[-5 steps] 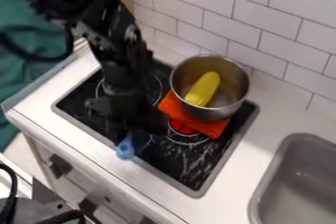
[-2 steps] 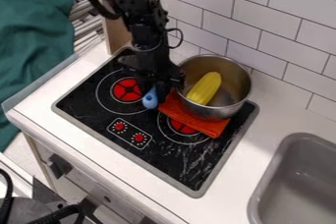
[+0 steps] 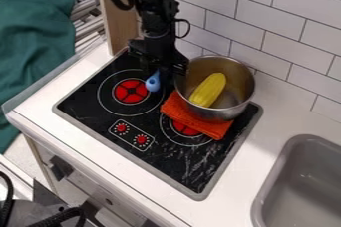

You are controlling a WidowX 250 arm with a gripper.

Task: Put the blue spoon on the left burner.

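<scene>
My gripper (image 3: 162, 73) hangs over the back of the stove's left half, beside the pot, and is shut on the blue spoon. The blue spoon (image 3: 153, 81) angles down toward the front from the fingers; its rounded blue end shows over the right edge of the left burner, and the rest is hidden by the gripper. The left burner (image 3: 122, 91) is a red disc inside white rings.
A metal pot (image 3: 247, 91) holding a yellow corn cob (image 3: 208, 90) stands at the stove's back right. An orange cloth (image 3: 194, 117) lies in front of it, partly over the right burner (image 3: 184, 130). A grey sink (image 3: 266, 191) is at right; tiled wall behind.
The gripper has travelled back from the stove's front edge with the blue spoon, uncovering the left burner and the knobs. Lately both shifted slightly farther back.
</scene>
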